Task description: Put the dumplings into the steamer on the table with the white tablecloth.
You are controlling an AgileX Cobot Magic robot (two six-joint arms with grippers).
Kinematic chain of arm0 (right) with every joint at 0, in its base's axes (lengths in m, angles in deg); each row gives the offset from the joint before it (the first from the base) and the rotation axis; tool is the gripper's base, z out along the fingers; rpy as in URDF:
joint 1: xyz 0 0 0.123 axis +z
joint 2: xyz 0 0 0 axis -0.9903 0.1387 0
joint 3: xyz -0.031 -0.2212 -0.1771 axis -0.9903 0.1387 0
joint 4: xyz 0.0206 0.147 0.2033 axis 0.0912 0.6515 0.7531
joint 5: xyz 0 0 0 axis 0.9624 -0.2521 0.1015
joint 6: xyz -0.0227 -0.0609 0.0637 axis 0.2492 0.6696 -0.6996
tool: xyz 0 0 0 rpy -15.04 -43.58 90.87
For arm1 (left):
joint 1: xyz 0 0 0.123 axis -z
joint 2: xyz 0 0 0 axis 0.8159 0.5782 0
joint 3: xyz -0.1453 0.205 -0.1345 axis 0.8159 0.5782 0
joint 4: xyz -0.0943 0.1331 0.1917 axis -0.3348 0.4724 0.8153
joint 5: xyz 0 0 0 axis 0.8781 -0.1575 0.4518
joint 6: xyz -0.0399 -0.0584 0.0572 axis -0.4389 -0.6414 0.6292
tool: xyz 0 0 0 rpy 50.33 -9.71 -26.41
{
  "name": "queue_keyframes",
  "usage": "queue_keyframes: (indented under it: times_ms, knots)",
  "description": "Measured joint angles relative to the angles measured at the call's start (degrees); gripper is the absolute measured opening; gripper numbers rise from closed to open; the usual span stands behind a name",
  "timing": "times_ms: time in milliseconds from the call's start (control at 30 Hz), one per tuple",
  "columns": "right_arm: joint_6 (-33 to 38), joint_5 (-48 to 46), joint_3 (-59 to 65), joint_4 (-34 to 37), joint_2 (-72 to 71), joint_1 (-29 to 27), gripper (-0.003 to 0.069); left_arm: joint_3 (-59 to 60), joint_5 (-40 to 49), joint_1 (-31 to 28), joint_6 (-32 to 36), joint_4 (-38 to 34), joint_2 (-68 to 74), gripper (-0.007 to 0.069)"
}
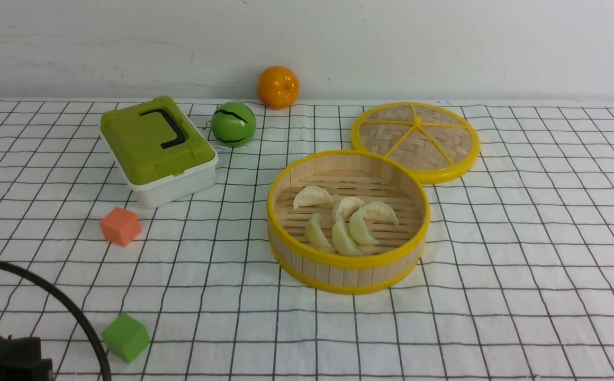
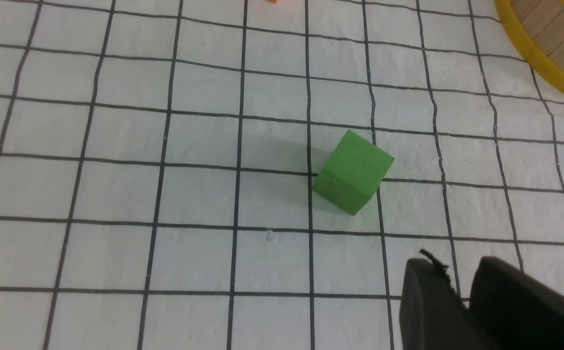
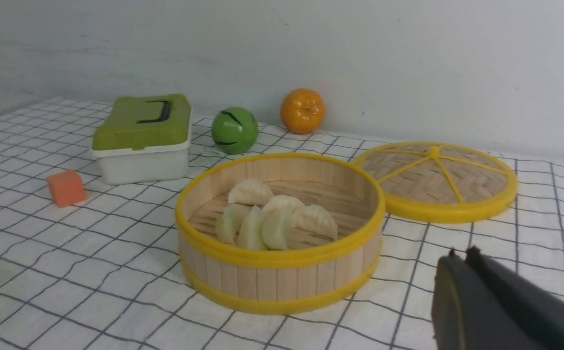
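- Both grippers hang well above the near edge of the table, holding nothing. The left gripper (image 2: pixel 462 291) shows a narrow gap between its two dark fingers, so it looks slightly parted; I cannot tell whether it is opening or closing. It hangs over bare cloth just beside the green cube (image 2: pixel 352 171).
- The right gripper (image 3: pixel 462 257) has its fingers pressed together, closed on nothing, hovering near the steamer's front right side.
- Outward from there, the steamer (image 1: pixel 346 267) stands upright near the middle of the white tablecloth (image 1: pixel 524 238), its woven lid (image 1: pixel 416 138) lying flat just behind it to the right, the rims touching or nearly so.
- The dumplings (image 1: pixel 345 217) are inside the steamer, clustered on the slatted floor. I count five clearly; a sixth may be tucked among them, hard to say. None lies out on the cloth in any view.
- Their long axes differ: the rear left one lies crosswise, curved back up, while the front ones run roughly front to back, leaning on one another with their pleated edges turned various ways.
- By my judgement the loading step is done or all but done, and only the right arm is moving.
- If anything is left, the next move calls for confirming the count, then perhaps keeping clear of the basket wall.
- Off to the left stand a green-lidded box (image 1: pixel 157 151), an orange cube (image 1: pixel 120 226), a green ball (image 1: pixel 233 124) and an orange (image 1: pixel 278 87), all well apart from the steamer.
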Motion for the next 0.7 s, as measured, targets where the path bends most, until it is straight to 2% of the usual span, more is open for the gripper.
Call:
queue_keyframes:
  times_ms: [200, 300, 333, 400, 467, 600, 700]
  knots:
    - [4.7, -3.8, 2.7, 1.6, -11.6, -1.6, -0.0011, 0.0, 0.0, 0.0, 0.0, 0.0, 0.0, 0.0141]
    - [7.6, -5.9, 6.2, 10.7, -17.6, -6.7, -0.0011, 0.0, 0.0, 0.0, 0.0, 0.0, 0.0, 0.0145]
    - [7.6, -6.0, 6.3, 11.5, -17.7, -7.1, -0.0011, 0.0, 0.0, 0.0, 0.0, 0.0, 0.0, 0.0146]
    - [12.7, -7.0, 7.2, 19.5, -18.3, -11.7, -0.0011, 0.0, 0.0, 0.0, 0.0, 0.0, 0.0, 0.0148]
    - [17.1, -8.3, 7.3, 24.5, -18.3, -15.4, -0.0011, 0.0, 0.0, 0.0, 0.0, 0.1, 0.0, 0.0152]
    - [25.9, -11.0, 7.3, 29.2, -18.3, -20.0, -0.0011, 0.0, 0.0, 0.0, 0.0, 0.2, 0.0, 0.0156]
    - [29.0, -14.6, 7.3, 31.0, -18.3, -20.5, -0.0011, 0.0, 0.0, 0.0, 0.0, 0.2, 0.0, 0.0160]
